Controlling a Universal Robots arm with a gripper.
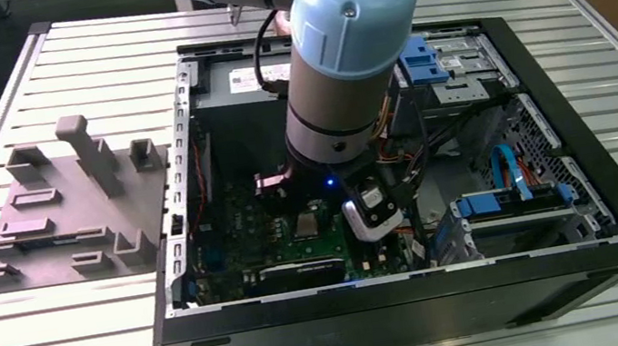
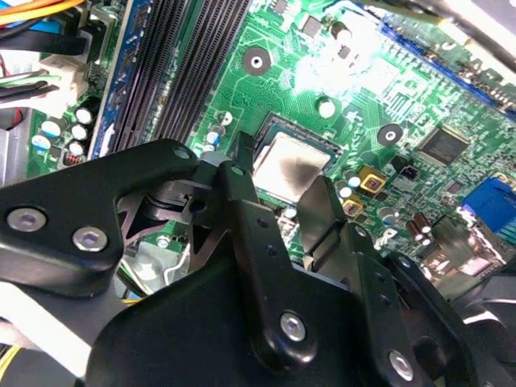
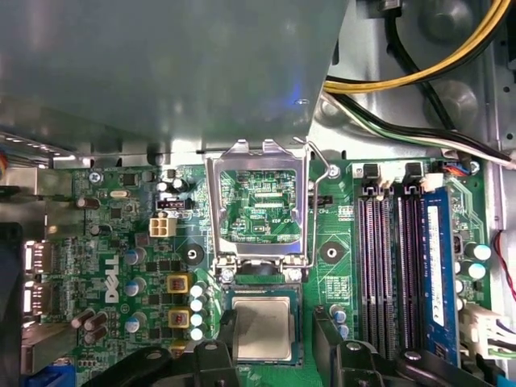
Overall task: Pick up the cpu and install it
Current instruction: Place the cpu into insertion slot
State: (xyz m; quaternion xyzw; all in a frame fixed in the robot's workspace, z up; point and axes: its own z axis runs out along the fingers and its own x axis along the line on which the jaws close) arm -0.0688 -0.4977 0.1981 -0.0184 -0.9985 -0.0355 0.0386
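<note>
Inside the computer case [image 1: 427,302], your gripper [image 3: 270,355] hangs over the cpu [image 3: 262,322] lying in the green board's [image 3: 129,242] socket [image 3: 260,292], fingers [image 3: 211,363] spread apart, holding nothing.

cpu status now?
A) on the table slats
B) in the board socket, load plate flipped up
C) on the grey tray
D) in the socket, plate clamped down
B: in the first wrist view the cpu lies in the socket, with the load plate hinged open beside it.
</note>
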